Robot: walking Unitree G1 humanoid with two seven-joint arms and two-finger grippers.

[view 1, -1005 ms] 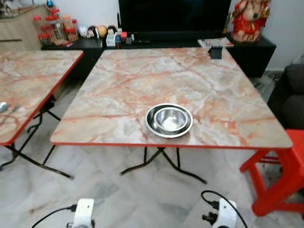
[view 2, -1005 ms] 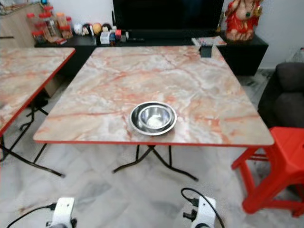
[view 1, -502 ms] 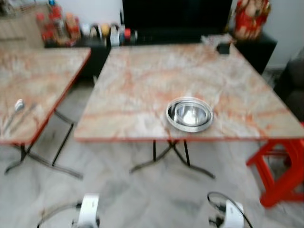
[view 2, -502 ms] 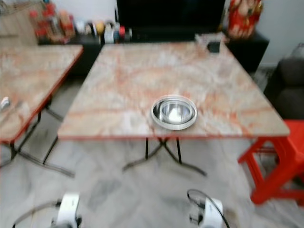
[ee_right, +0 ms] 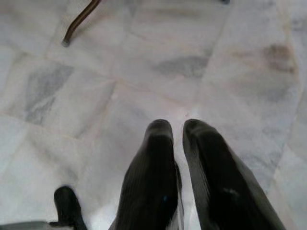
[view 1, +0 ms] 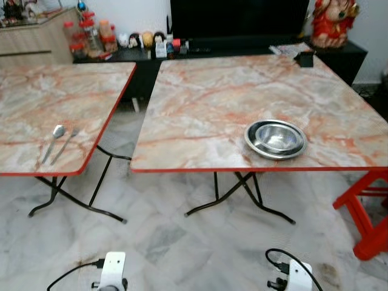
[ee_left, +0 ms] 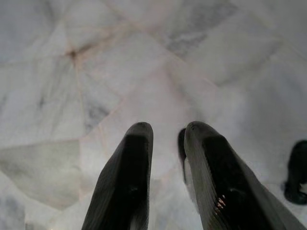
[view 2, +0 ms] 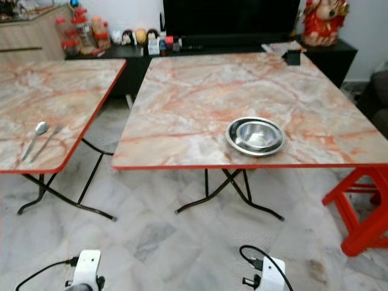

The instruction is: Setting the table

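Observation:
A steel bowl [view 1: 276,136] sits inside a steel plate [view 1: 254,144] near the front edge of the right marble-top table [view 1: 200,103]. A spoon [view 1: 53,140] and a fork [view 1: 64,144] lie side by side near the front edge of the left table [view 1: 36,103]. Both arms hang low over the floor in front of the tables. In the left wrist view, my left gripper [ee_left: 168,132] is slightly open and holds nothing. My right gripper [ee_right: 176,127] is shut and empty over the marble tiles.
A red plastic stool [view 1: 367,212] stands at the right table's front right corner. Black folding legs [view 1: 239,194] spread under both tables. A small black box [view 1: 305,59] sits at the far right corner. A TV console [view 1: 139,51] with jars and figurines lines the back wall.
The camera has swung left, so the whole scene has shifted right and the left table with the spoon and fork has come further into view. Nothing on the tables moved.

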